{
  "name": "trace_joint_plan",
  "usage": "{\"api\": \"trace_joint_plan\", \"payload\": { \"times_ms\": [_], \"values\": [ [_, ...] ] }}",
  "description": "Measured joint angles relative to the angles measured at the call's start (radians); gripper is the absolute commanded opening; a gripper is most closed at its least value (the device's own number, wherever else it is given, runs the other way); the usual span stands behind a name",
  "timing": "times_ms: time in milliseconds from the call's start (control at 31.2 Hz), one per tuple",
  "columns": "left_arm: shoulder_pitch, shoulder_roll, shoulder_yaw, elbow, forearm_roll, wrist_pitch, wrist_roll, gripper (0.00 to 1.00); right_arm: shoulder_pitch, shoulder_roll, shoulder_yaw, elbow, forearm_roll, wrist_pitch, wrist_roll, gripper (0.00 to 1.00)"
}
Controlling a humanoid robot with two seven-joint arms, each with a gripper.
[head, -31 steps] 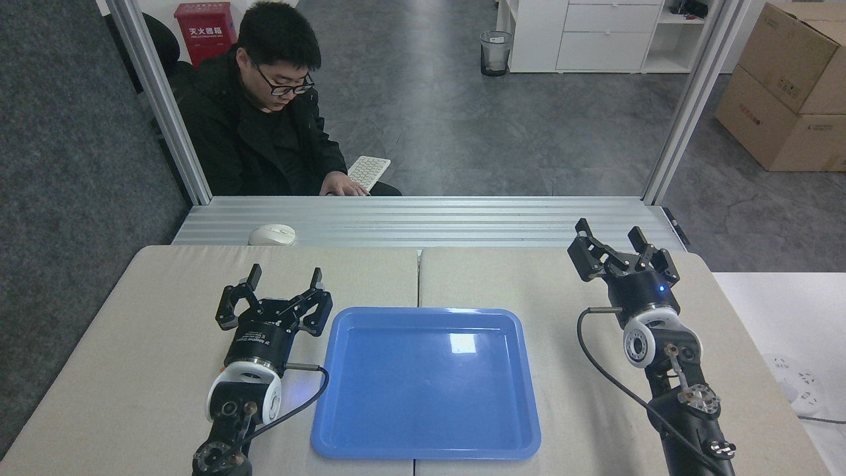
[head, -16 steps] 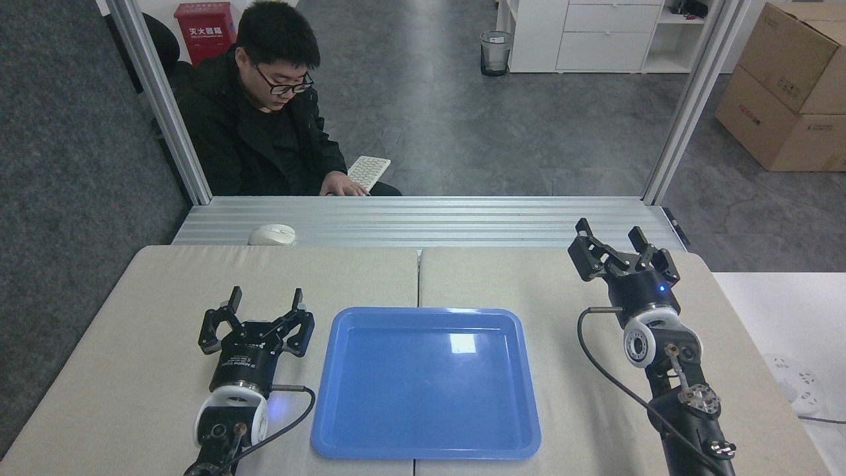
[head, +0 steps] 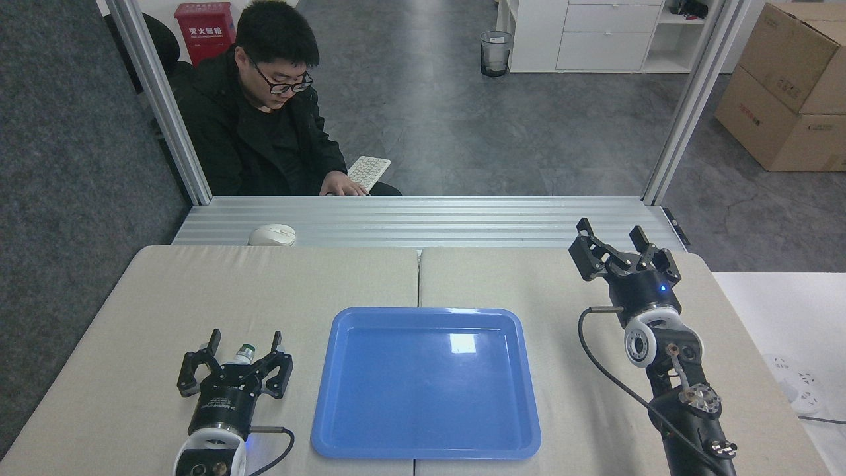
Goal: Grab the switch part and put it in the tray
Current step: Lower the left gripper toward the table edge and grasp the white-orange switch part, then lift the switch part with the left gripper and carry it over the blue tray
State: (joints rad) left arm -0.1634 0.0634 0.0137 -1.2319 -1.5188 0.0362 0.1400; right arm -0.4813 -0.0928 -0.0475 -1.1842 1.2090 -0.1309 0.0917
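Observation:
The switch part (head: 246, 354), small with a green cap and silver collar, stands on the beige table left of the tray. My left gripper (head: 244, 342) is open around it, one finger on each side, its palm just behind the part and hiding its lower body. The blue tray (head: 344, 423) lies at the middle of the table with nothing in it. My right gripper (head: 611, 234) is open and held up over the far right of the table, well away from the part and the tray.
A person in black sits beyond the metal rail (head: 423, 221), one hand at a white keyboard (head: 368, 172). A white mouse (head: 271, 234) rests on the rail. Cardboard boxes (head: 790, 82) stand at the far right.
My left gripper has drawn back toward the table's front edge and to the left, uncovering the switch part between its fingers. My right arm has stayed in place.

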Motion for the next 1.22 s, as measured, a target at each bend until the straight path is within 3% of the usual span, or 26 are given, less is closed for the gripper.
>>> {"api": "trace_joint_plan", "payload": {
  "times_ms": [672, 1056, 1152, 1216],
  "values": [
    [-0.006, 0.028, -0.01, 0.156, -0.002, 0.003, 0.029, 0.97, -0.001, -0.002, 0.001, 0.0, 0.0, 0.0, 0.0, 1.0],
    [-0.019, 0.039, -0.012, 0.208, -0.003, 0.013, 0.039, 0.3, -0.001, -0.002, 0.001, 0.0, 0.0, 0.0, 0.0, 1.0],
    [-0.022, 0.042, -0.012, 0.218, -0.003, 0.013, 0.04, 0.07, -0.001, -0.002, 0.001, 0.0, 0.0, 0.0, 0.0, 1.0],
    [-0.024, 0.044, -0.012, 0.223, -0.003, 0.013, 0.041, 0.0, -0.002, -0.002, 0.001, 0.0, 0.0, 0.0, 0.0, 1.0]
  ]
}}
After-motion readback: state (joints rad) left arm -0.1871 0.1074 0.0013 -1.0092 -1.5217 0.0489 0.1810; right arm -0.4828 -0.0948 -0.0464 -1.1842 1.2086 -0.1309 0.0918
